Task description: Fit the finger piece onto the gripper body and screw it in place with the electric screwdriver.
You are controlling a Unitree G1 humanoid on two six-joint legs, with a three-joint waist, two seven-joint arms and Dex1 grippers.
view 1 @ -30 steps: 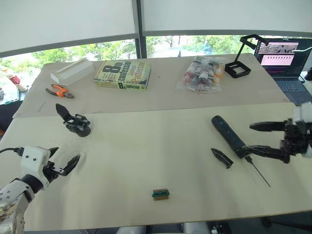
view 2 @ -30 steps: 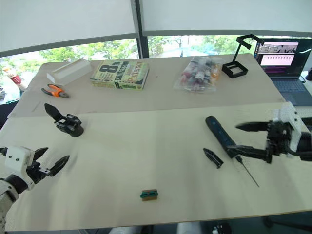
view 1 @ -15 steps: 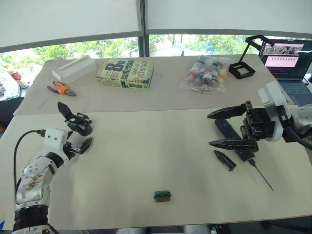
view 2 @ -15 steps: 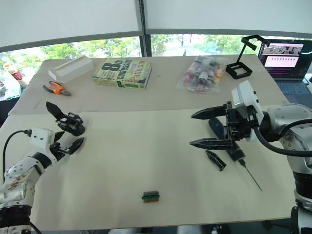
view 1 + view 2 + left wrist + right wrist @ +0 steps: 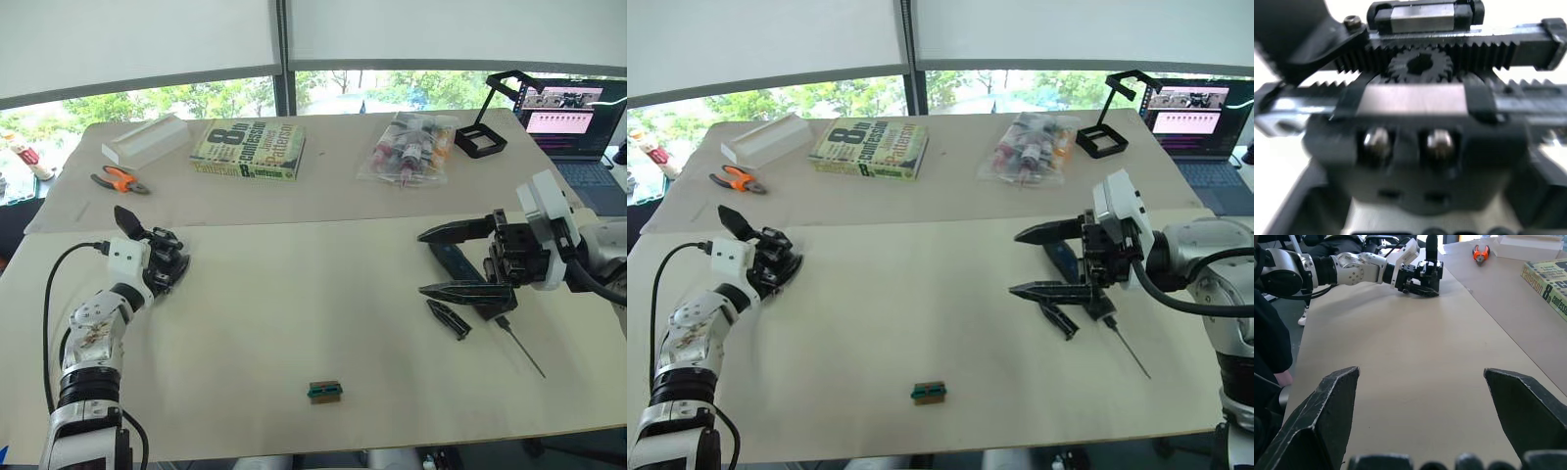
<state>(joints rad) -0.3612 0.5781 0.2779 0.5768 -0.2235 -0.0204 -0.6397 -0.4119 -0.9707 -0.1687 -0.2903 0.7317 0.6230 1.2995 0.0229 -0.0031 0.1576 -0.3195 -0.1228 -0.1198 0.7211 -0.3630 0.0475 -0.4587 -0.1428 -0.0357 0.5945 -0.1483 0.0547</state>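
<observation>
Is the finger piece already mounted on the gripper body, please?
No, the finger piece lies loose on the table beside the electric screwdriver, far from the gripper body.

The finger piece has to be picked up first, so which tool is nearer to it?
Right. The right tool, open, hovers well above the finger piece. The left tool is far across the table at the gripper body.

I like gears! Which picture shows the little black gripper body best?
The left wrist view: the gripper body sits right up close, showing its gear, toothed racks and two screws. Both eye views show it small at the table's left, against the left gripper. The right wrist view shows it far off.
</observation>
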